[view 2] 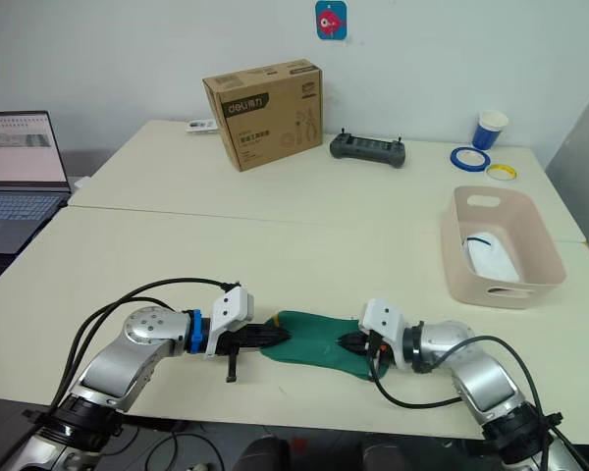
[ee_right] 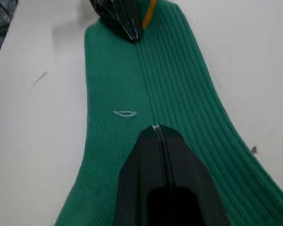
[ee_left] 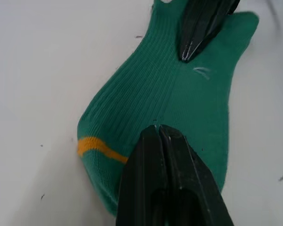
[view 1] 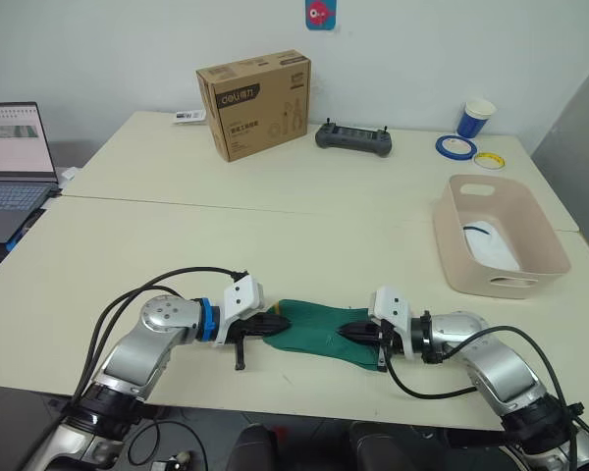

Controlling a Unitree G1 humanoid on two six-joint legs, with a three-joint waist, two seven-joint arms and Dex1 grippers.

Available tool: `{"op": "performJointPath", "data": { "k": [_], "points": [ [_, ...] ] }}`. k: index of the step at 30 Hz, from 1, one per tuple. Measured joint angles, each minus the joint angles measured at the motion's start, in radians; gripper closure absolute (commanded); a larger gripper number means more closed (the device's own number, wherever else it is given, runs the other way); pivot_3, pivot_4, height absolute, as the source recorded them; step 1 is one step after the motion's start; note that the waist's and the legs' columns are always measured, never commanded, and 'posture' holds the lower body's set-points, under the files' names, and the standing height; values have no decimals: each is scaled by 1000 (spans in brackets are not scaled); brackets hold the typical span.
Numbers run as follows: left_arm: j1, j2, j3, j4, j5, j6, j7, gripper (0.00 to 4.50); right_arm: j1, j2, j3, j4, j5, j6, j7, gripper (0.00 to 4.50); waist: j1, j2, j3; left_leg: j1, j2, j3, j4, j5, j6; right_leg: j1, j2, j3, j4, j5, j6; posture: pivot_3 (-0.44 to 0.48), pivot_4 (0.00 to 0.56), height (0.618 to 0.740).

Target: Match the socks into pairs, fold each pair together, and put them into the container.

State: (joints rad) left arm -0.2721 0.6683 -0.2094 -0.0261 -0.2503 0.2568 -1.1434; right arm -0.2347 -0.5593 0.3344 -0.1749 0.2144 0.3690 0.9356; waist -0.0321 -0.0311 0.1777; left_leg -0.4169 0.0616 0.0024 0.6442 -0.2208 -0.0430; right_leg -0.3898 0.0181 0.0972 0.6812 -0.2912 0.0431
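The pink basin sits at the right side of the near table, well apart from both arms. Inside it lies a white sock with a dark stripe at the cuff, resting on the basin floor; whether a second sock lies with it cannot be told. A green sock lies flat near the front edge of the table, stretched lengthwise between the two arms. In the left wrist view its yellow cuff mark is at the end nearest the left gripper. That gripper's fingers are pressed together with their tips on the cuff end of the sock; whether fabric is caught between them cannot be told. The right gripper meets the sock from the opposite end, its fingers likewise pressed together with the tips resting on the ribbed fabric near the middle of the sock. Whether one sock or two stacked socks lie there cannot be told. On the far table stand a brown cardboard box, a black controller, a blue and white paper cup, a blue tape roll and a yellow ring. An open laptop stands at the far left.
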Motion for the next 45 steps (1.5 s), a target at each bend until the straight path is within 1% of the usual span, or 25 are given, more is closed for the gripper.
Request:
{"op": "performJointPath", "data": {
  "k": [4,8,11,14,17,19,22,24,25,30,33,36,37,38,40,45],
  "points": [
    [3,14,6,6,5,6,1,4480,75,-84,-55,-34,7,-42,24,4500,2,0,0,1,0,-1,0,0,0,1,0,0,0,0,0,0,150,740],
    [14,14,25,3,-12,35,14,4480,124,-121,-100,-61,12,-47,27,4500,0,0,-1,2,0,0,0,0,0,1,0,0,0,0,0,0,150,740],
    [30,8,45,-26,-59,67,10,4480,172,-161,-167,-135,89,50,26,4500,0,0,0,1,0,0,0,0,0,1,0,0,0,1,0,0,150,740],
    [25,0,56,-70,-89,78,3,4480,174,-179,-250,-249,207,164,24,4500,1,0,0,1,0,-1,0,0,0,1,0,0,0,1,1,0,150,740],
    [23,0,59,-88,-90,74,0,4500,173,-190,-302,-283,259,234,13,3897,0,0,0,1,0,-1,0,0,0,1,0,0,0,1,0,0,150,740],
    [23,0,67,-98,-100,79,5,4500,173,-219,-308,-267,249,282,-17,3229,0,0,0,1,0,0,0,0,0,1,0,0,0,1,0,0,150,740],
    [23,0,94,-159,-135,93,15,4500,171,-225,-310,-233,237,333,-52,2181,0,0,0,1,0,0,0,0,0,1,0,1,0,0,0,0,150,740],
    [24,1,105,-204,-165,106,15,4106,162,-216,-299,-231,237,349,-66,1495,0,0,0,1,0,0,0,0,0,1,0,0,0,0,0,0,150,740],
    [27,3,107,-223,-180,116,14,3892,153,-208,-287,-227,235,350,-71,1448,-1,0,0,1,1,0,0,0,0,0,0,0,0,0,0,0,150,740],
    [32,35,113,-293,-215,147,2,2236,143,-202,-251,-202,214,354,-86,1448,-1,0,0,1,0,0,0,0,0,1,0,1,-1,0,0,0,150,740],
    [32,42,115,-305,-217,150,0,1249,144,-202,-229,-202,219,369,-69,2098,-1,0,0,1,0,0,0,0,0,1,0,1,-1,0,0,0,150,740],
    [32,42,115,-305,-217,150,5,261,146,-202,-218,-202,232,384,-56,3169,-1,0,0,1,0,0,0,0,0,1,0,1,-1,0,0,0,150,740],
    [32,41,116,-305,-217,150,9,17,146,-202,-217,-202,235,386,-55,3446,-1,0,0,1,0,0,0,0,0,1,0,1,-1,0,0,0,150,740],
    [31,39,117,-305,-217,150,16,0,146,-202,-218,-202,239,391,-55,3848,-1,0,0,1,0,0,0,0,0,1,0,1,-1,0,0,0,150,740],
    [31,34,118,-305,-217,149,23,0,145,-198,-225,-198,245,405,-61,4451,-1,0,0,1,0,0,0,0,0,1,0,1,-1,0,0,0,150,740],
    [26,32,117,-303,-215,145,24,0,126,-184,-252,-149,277,433,-63,4451,-1,0,0,1,0,0,0,0,0,1,0,1,-1,0,0,0,150,740]
  ]
}}
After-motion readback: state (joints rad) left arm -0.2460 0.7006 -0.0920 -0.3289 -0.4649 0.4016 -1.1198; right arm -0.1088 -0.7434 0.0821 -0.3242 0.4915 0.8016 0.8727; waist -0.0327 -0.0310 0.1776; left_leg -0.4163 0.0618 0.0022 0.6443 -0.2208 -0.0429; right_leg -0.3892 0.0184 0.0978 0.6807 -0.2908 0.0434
